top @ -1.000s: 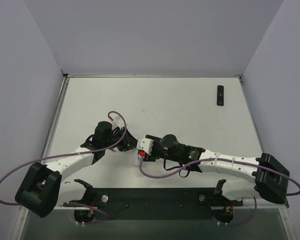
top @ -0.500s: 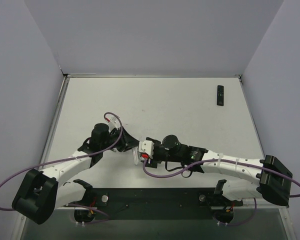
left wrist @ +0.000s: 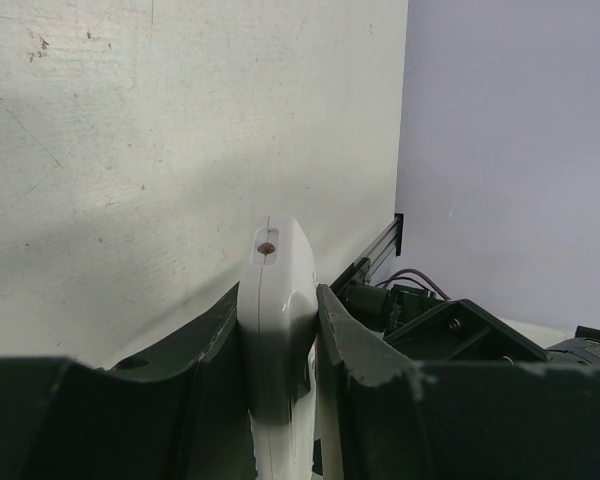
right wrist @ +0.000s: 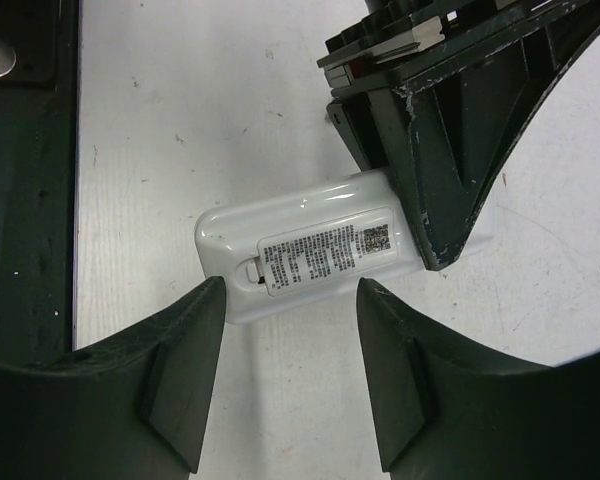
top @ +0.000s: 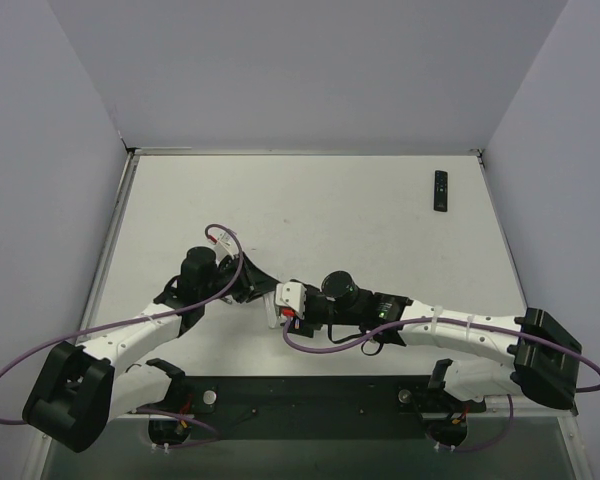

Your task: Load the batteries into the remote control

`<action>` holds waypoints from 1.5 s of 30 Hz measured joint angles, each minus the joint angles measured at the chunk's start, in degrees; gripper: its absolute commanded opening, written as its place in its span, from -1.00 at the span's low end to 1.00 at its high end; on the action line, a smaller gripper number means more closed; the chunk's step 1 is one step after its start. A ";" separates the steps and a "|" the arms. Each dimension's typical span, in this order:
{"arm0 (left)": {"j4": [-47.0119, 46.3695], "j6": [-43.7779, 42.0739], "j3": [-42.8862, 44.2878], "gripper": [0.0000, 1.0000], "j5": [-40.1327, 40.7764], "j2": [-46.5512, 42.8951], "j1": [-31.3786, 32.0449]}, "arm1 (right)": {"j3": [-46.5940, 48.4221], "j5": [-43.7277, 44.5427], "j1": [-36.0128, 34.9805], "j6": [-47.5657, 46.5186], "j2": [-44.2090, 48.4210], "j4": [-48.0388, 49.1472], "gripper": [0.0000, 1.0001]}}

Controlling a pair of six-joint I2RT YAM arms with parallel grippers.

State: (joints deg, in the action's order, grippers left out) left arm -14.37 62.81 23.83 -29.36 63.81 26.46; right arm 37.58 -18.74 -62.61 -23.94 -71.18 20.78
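A white remote control (left wrist: 275, 262) stands on edge between the jaws of my left gripper (left wrist: 280, 300), which is shut on it well above the table. In the right wrist view the same remote control (right wrist: 310, 250) shows its back, with a printed label on the closed battery cover. One dark finger (right wrist: 430, 170) of the left gripper overlaps its right end. My right gripper (right wrist: 290, 300) is open just short of the remote's free end, touching nothing. In the top view the left gripper (top: 256, 286) and right gripper (top: 278, 306) meet near the table's front middle. The batteries are out of view.
A slim black remote (top: 440, 190) lies at the back right of the table. A black base strip (top: 310, 395) runs along the near edge and shows at the left as a black strip (right wrist: 20, 150) in the right wrist view. Purple-grey walls close in the table.
My right gripper has shifted slightly toward the near edge. My left gripper keeps its hold on the remote control. My right gripper's jaws have moved a little and stand open.
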 measured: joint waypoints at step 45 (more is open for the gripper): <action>2.47 -2.49 -0.07 -1.00 1.25 -2.01 -0.04 | 1.55 -0.96 0.33 2.91 -3.41 2.25 -0.04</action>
State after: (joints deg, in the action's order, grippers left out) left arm -11.90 60.31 23.77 -28.12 61.80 26.41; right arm 39.13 -19.70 -62.28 -21.04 -74.59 23.03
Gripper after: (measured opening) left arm 0.361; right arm 0.471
